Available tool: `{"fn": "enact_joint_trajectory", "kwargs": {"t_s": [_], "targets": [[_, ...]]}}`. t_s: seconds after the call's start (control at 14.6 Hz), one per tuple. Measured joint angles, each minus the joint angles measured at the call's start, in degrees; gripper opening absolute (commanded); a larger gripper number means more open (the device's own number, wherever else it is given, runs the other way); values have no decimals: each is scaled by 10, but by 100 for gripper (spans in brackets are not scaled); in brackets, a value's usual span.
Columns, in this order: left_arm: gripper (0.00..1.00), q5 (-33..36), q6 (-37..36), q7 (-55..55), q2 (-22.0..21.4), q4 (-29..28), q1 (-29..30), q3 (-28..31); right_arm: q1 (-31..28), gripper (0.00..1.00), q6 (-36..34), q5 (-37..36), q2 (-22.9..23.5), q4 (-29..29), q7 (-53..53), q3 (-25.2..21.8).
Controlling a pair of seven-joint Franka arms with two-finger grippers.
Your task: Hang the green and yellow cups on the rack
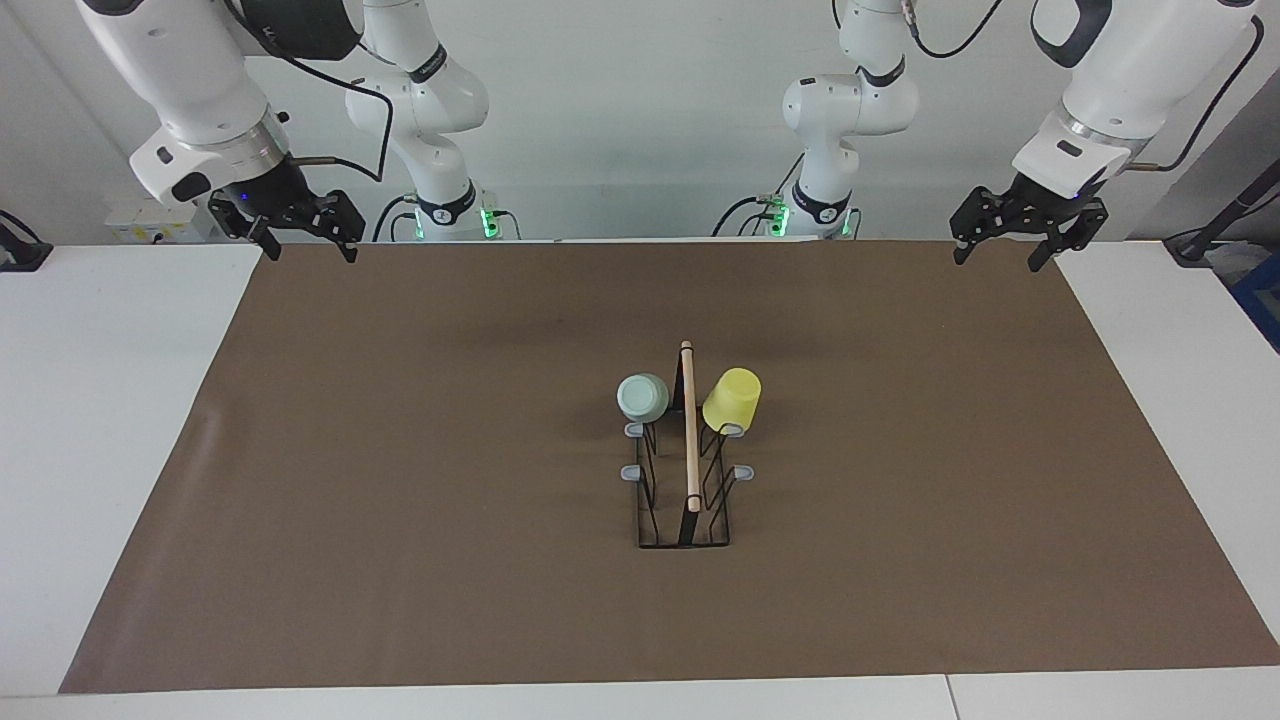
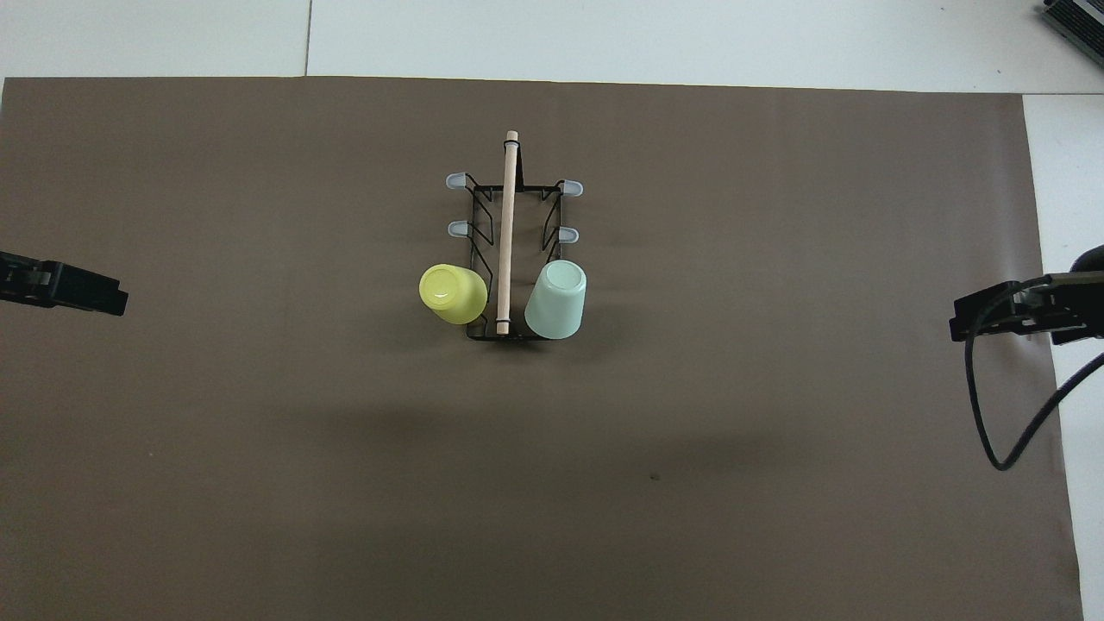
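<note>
The black wire rack with a light wooden rod stands at the middle of the brown mat. The pale green cup hangs upside down on the prong nearest the robots, on the right arm's side. The yellow cup hangs likewise on the left arm's side. My left gripper is open and empty, raised over the mat's edge at the left arm's end. My right gripper is open and empty, raised at the right arm's end.
The brown mat covers most of the white table. The rack's other grey-tipped prongs are bare. A black cable hangs from the right arm.
</note>
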Motion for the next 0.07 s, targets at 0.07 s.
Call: {"fn": "enact_joint_trajectory", "kwargs": {"t_s": [0.07], "targets": [[100, 0, 0, 0, 0, 0, 0, 0, 0, 100, 0, 0, 0, 0, 0, 0]]}}
